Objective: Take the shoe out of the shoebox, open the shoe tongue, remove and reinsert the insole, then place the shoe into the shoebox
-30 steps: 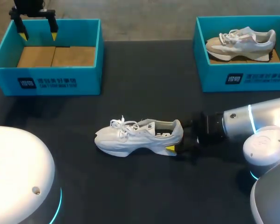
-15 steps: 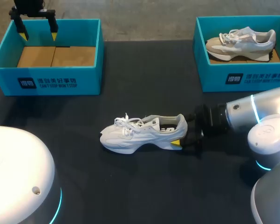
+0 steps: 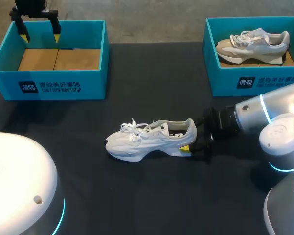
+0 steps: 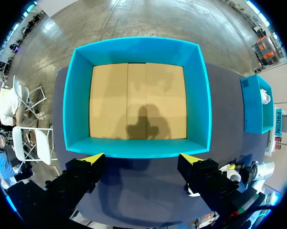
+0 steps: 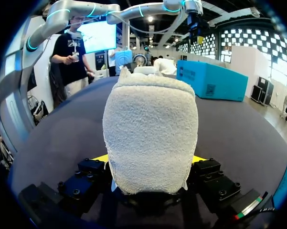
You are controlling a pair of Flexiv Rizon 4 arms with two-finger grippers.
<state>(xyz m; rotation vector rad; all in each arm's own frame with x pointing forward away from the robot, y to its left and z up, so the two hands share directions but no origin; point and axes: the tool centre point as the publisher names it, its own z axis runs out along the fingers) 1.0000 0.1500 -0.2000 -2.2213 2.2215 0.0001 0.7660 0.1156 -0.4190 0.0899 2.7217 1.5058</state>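
A white shoe (image 3: 149, 139) lies on its sole in the middle of the dark table, toe to the left. My right gripper (image 3: 190, 141) is shut on its heel, one yellow fingertip (image 3: 184, 149) showing at the near side. In the right wrist view the heel (image 5: 150, 129) fills the gap between the fingers of the right gripper (image 5: 150, 160). The empty blue shoebox (image 3: 49, 85) stands at the back left. My left gripper (image 3: 39, 30) hangs open above it. From the left wrist, the left gripper (image 4: 142, 158) looks down on the shoebox (image 4: 79, 100) and its bare cardboard floor.
A second blue shoebox (image 3: 257, 83) at the back right holds a beige and grey shoe (image 3: 252, 44). Open table surrounds the white shoe in front and to the left.
The white shoe and my right gripper slid a little to the right together, then stayed put over the last half second. The left arm has not moved.
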